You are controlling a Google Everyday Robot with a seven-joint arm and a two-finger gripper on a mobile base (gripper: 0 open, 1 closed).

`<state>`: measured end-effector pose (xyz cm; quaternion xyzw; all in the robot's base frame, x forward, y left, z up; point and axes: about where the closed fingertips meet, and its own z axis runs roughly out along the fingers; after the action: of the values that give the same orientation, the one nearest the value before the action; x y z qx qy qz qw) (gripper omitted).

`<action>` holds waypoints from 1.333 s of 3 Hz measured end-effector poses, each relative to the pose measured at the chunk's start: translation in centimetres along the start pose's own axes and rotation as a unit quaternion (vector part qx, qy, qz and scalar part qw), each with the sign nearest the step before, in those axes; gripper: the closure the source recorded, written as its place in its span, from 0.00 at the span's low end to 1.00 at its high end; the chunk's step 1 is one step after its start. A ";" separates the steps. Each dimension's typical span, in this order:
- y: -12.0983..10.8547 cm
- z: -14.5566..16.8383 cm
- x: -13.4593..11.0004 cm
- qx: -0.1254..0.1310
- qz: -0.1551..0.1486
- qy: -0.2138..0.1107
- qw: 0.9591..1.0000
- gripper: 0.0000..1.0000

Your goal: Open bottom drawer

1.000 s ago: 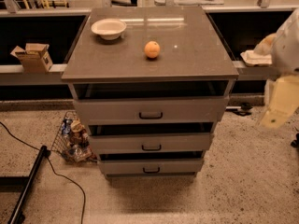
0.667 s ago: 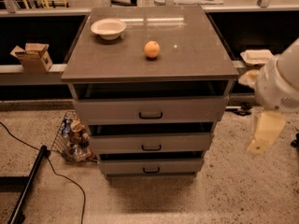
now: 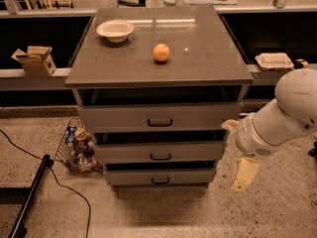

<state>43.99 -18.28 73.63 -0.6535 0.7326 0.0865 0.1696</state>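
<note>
Lower now, the claw (image 3: 243,175) hangs right of the bottom drawer (image 3: 188,175), fully open; approaching, next reach its handle (image 3: 160,181)

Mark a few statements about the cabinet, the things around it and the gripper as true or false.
1. An orange lies on the cabinet top. True.
2. The orange sits in the bowl. False: it lies on the top, apart from the bowl and to its right.
3. The gripper is on the bottom drawer handle. False: it hangs to the right of the cabinet, clear of the handle.
4. A wire basket stands on the floor left of the cabinet. True.
</note>
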 end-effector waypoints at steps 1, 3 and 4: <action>0.0 0.0 0.0 0.000 0.000 0.000 1.000 0.00; -3.3 8.3 -0.4 -0.035 -0.031 -0.020 0.999 0.00; -4.5 13.9 -0.5 -0.061 -0.044 -0.042 0.996 0.00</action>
<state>50.32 -13.55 61.37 -0.6896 0.6890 0.1510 0.1642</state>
